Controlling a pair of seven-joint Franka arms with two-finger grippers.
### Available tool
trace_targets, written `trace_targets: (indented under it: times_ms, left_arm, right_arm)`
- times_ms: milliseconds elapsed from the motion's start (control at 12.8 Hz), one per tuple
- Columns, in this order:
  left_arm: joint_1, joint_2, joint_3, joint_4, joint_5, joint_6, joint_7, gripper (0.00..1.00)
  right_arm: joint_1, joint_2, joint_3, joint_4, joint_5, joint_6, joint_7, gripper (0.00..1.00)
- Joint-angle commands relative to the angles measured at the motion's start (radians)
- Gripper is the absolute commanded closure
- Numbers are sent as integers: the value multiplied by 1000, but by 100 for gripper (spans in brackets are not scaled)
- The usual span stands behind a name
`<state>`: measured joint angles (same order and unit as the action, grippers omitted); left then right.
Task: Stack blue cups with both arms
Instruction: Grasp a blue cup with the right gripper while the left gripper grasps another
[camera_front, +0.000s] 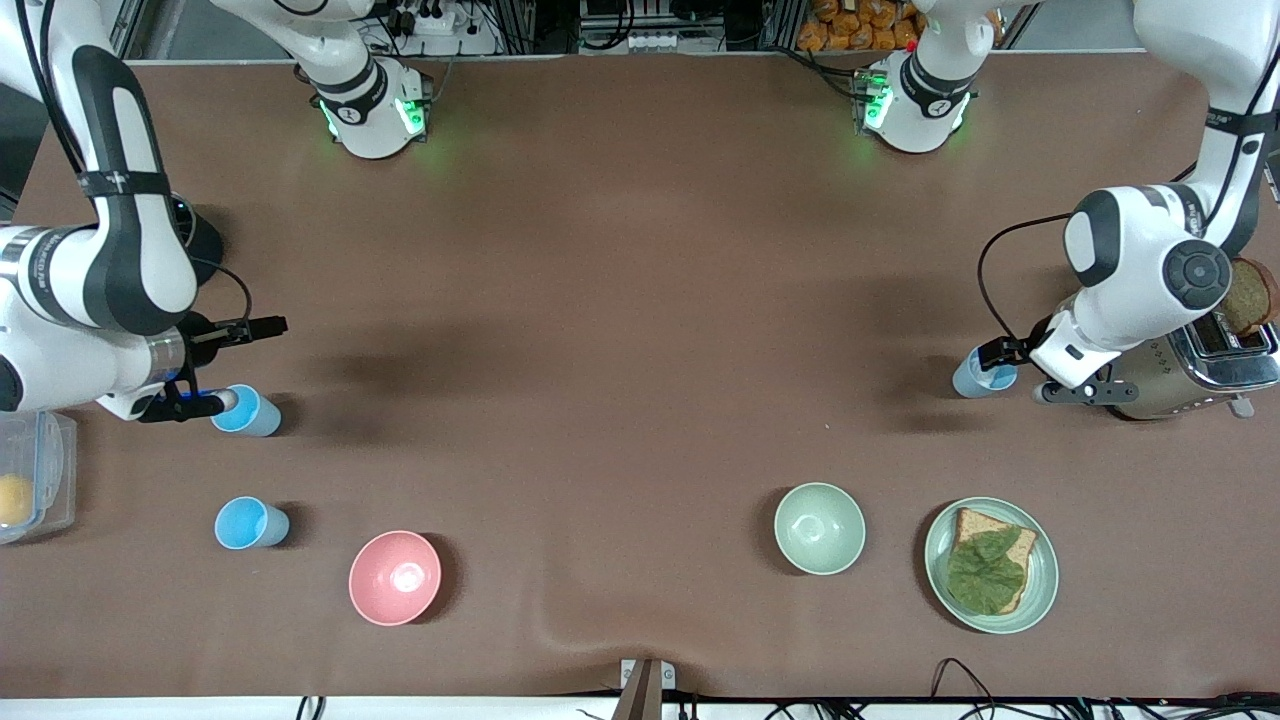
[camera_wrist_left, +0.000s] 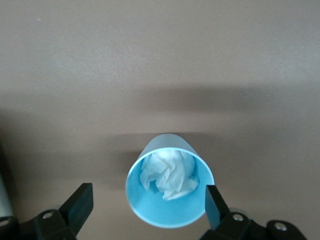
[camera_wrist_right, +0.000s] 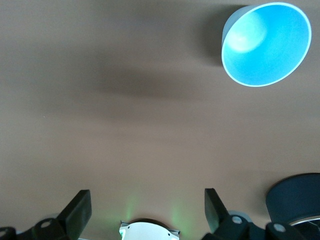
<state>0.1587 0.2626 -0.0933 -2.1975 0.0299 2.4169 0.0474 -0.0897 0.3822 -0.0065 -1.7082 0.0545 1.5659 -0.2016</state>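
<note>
Three blue cups stand on the brown table (camera_front: 620, 300) in the front view: one (camera_front: 247, 410) beside the right gripper (camera_front: 232, 365), another (camera_front: 250, 523) nearer the camera, a third (camera_front: 983, 375) under the left gripper (camera_front: 1010, 365) by the toaster (camera_front: 1195, 370). In the left wrist view, the left gripper's (camera_wrist_left: 149, 202) wide-open fingers (camera_wrist_left: 80, 202) flank that upright cup (camera_wrist_left: 170, 187), which holds crumpled white paper (camera_wrist_left: 167, 175). In the right wrist view, the right gripper (camera_wrist_right: 145, 210) is spread wide, empty, apart from a bright-blue-lined cup (camera_wrist_right: 265, 42).

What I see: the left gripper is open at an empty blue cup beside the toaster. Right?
Not empty: the left wrist view shows crumpled white paper inside the cup. The left gripper is open at it, beside the toaster.
</note>
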Motion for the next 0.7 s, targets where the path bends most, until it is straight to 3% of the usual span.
trace_targets:
  times_ms: [0, 78, 157, 235, 313, 391, 626]
  left_arm:
    - [8, 27, -2, -28, -25, 71, 23, 13]
    - [24, 38, -2, -27, -24, 79, 23, 18]
    - [31, 41, -3, -27, -24, 79, 23, 29]
    - [31, 43, -3, -27, -24, 79, 22, 52]
    - [31, 43, -6, -27, -24, 79, 20, 81]
    - [30, 44, -6, -25, -27, 79, 17, 100]
    - [27, 41, -14, -18, -28, 79, 19, 100]
  right_arm:
    - [-16, 15, 10, 22, 15, -4, 2, 0]
    - [-16, 15, 10, 22, 16, -3, 2, 0]
    - [-13, 17, 10, 22, 16, -3, 2, 0]
    - [-12, 18, 10, 21, 16, -1, 2, 0]
    - [-13, 20, 10, 21, 16, 3, 1, 0]
    - [-13, 32, 10, 19, 15, 28, -7, 0]
    - [-2, 63, 8, 18, 2, 118, -12, 0]
